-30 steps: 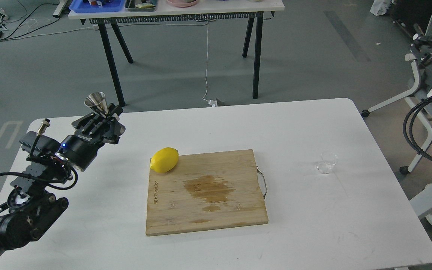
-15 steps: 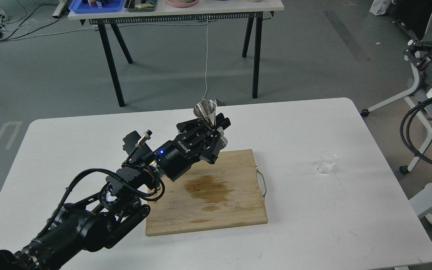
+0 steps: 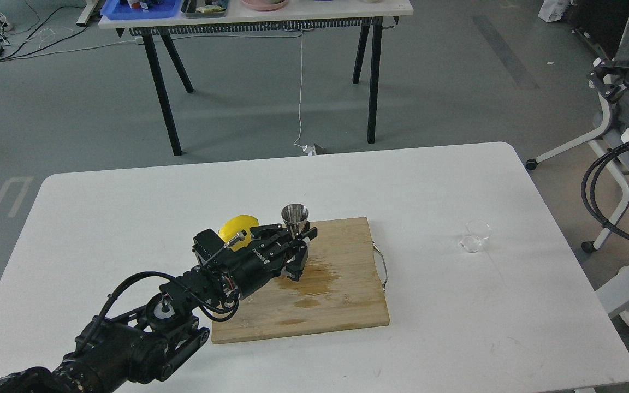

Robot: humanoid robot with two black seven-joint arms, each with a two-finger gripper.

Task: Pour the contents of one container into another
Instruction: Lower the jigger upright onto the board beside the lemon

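Here, the robot's black left arm reaches in from the lower left, and its left two-finger gripper (image 3: 296, 241) is clamped around the narrow waist of the small shiny stainless-steel hourglass-shaped jigger (image 3: 295, 215); the jigger stands upright in the grip, its open upper cone facing up, over the far middle part of the rectangular light wooden cutting board (image 3: 342, 305); whether its lower cone touches the board cannot be told, since the fingers hide it. A dark wet stain (image 3: 317, 275) spreads across the middle of the board, just right of the gripper; a thin metal handle (image 3: 383, 267) sits on the board's right edge. The yellow oval lemon (image 3: 233, 225) lies at the board's far left corner, partly hidden behind the arm's wrist. The small clear, colourless glass cup (image 3: 476, 235) stands alone on the white rectangular table (image 3: 456, 338), well apart from the board and to its right. The right gripper is partly in view at the upper right; black cables (image 3: 598, 188) and grey frame parts show at the right edge. Beyond the table, a second white table on black legs (image 3: 372, 82) carries a blue plastic tray (image 3: 140, 8).
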